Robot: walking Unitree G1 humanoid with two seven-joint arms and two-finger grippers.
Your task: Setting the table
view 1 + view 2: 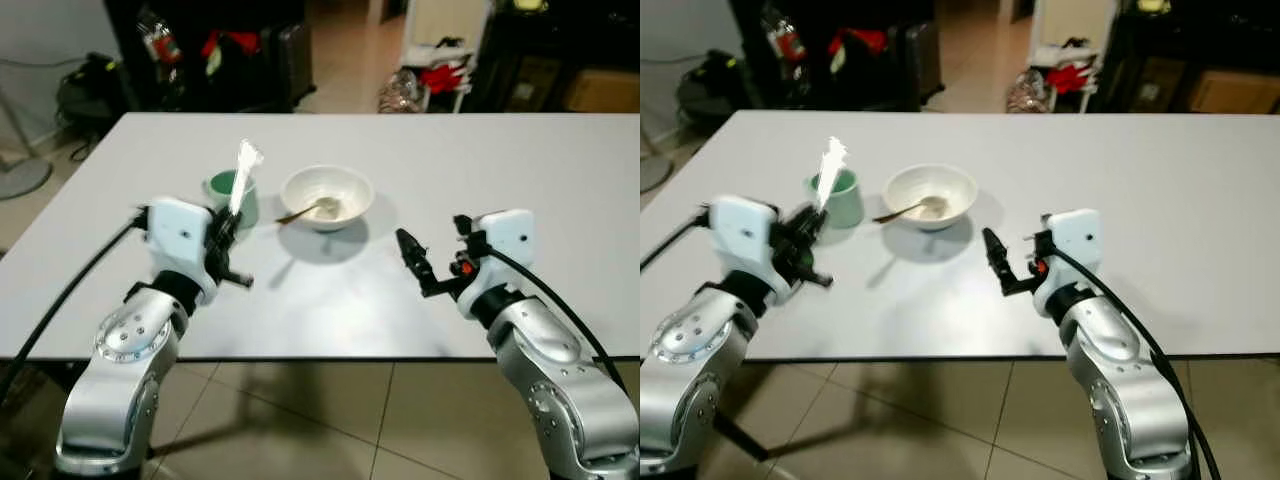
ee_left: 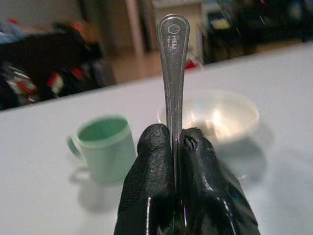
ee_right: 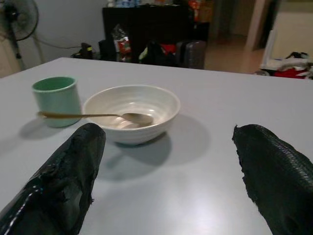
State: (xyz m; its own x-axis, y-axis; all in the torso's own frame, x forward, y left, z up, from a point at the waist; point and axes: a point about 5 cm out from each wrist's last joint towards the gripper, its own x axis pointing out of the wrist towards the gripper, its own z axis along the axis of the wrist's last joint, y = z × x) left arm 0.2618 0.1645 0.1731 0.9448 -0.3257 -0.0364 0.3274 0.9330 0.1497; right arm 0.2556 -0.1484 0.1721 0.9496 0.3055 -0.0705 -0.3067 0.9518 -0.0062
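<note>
Table [image 1: 520,170] is the big white one taking up most of the scene. On it, toward the robot's left, sits a white bowl [image 1: 327,196] with a gold-coloured spoon [image 3: 93,116] resting inside, its handle sticking out over the rim toward a green mug [image 3: 56,99] just beside it. Left gripper [image 2: 176,142] is clamped tight on a thin steel utensil handle [image 2: 173,73], held upright near the mug. Right gripper [image 3: 166,181] hovers well above the table with fingers spread wide, carrying nothing. That handle looks light, stiff and slick, so I'd guess a mid-shaft pinch beats grabbing the tip.
</note>
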